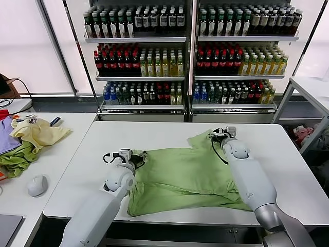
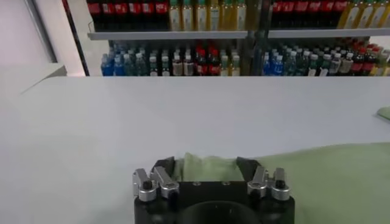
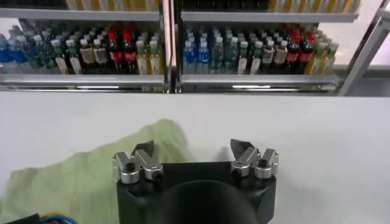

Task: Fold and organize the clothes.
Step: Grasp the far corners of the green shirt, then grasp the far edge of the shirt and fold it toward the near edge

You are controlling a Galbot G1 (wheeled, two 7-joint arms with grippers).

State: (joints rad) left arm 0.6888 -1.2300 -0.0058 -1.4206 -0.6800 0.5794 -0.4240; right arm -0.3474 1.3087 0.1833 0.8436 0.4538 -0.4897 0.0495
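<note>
The light green polo shirt point(image 1: 185, 172) lies spread on the white table point(image 1: 154, 131), with its lower part folded over; its collar and chest print are hidden. My left gripper point(image 1: 134, 154) is at the shirt's left edge. In the left wrist view it point(image 2: 206, 165) is open, with a raised bit of the green fabric point(image 2: 207, 167) between its spread fingers. My right gripper point(image 1: 220, 135) is at the shirt's far right corner. In the right wrist view it point(image 3: 192, 149) is open, one finger over the shirt's edge point(image 3: 91, 176) and the other over bare table.
A heap of pale yellow, purple and darker green garments point(image 1: 31, 136) and a computer mouse point(image 1: 37, 185) lie on a separate table to the left. Shelves of bottles point(image 1: 190, 56) stand behind the table. Another table point(image 1: 313, 90) is at the far right.
</note>
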